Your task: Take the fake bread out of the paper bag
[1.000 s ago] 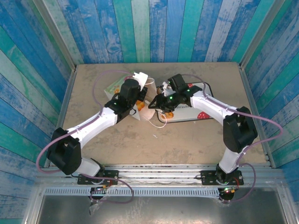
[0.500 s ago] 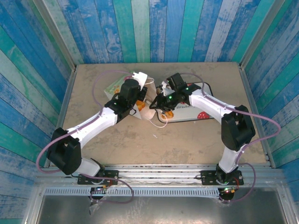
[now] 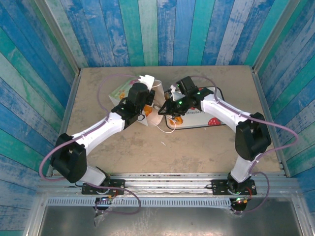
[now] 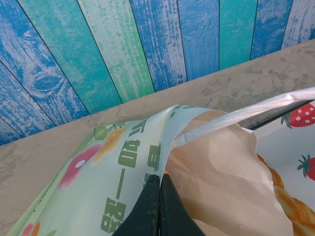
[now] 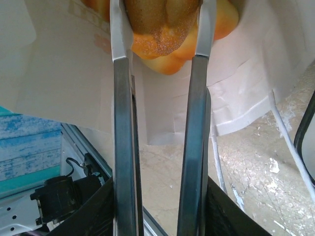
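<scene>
Fake bread (image 5: 167, 44): one golden-orange piece sits right between the fingers of your right tool (image 5: 161, 14), inside the paper bag (image 5: 64, 73), w/ white bag wall behind it. Jaws stand narrow and both sides look to be touching the piece, so I'd call it gripped. Its wider part bulges past one finger, so its long axis seems to run across the jaws, not along them. Your left tool (image 4: 158, 196) is fully closed, pinching the bag's rim. From above, the bag mouth looks to face the right arm, so the way out is straight back along the fingers, toward the strawberry tray (image 3: 209, 118). Pull level, or the piece may snag the paper edge.
</scene>
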`<state>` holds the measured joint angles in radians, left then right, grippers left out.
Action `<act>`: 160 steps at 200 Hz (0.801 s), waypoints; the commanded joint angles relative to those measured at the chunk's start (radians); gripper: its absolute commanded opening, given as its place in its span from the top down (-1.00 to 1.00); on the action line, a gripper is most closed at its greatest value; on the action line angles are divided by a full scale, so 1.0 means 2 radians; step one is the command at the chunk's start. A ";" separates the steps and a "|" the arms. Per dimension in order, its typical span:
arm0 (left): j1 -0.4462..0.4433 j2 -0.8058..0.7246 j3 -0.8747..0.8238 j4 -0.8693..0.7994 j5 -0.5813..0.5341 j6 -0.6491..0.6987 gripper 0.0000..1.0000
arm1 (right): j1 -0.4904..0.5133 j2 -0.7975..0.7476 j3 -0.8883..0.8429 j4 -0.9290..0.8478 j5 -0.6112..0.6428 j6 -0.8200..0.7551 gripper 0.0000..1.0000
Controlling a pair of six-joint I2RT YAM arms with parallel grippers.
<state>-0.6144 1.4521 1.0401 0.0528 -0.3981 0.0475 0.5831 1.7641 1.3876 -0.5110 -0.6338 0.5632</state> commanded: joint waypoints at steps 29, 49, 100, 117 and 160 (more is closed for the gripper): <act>0.000 0.024 0.025 0.018 -0.026 -0.012 1.00 | 0.021 -0.049 -0.001 -0.041 0.015 -0.038 0.67; 0.001 0.023 0.025 0.018 -0.027 -0.010 1.00 | 0.021 -0.061 -0.002 -0.057 0.024 -0.045 0.67; 0.009 0.017 0.023 0.018 -0.023 -0.014 1.00 | 0.021 -0.094 -0.013 -0.080 0.043 -0.052 0.67; 0.012 0.011 0.021 0.019 -0.018 -0.017 1.00 | 0.020 -0.102 -0.016 -0.090 0.048 -0.057 0.67; 0.018 0.006 0.019 0.016 -0.017 -0.021 1.00 | 0.022 -0.124 -0.009 -0.127 0.068 -0.076 0.67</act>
<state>-0.5880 1.4631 1.0557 0.0528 -0.4244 0.0242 0.6254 1.5738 1.3632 -0.7258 -0.5209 0.4576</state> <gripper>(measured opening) 0.043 0.356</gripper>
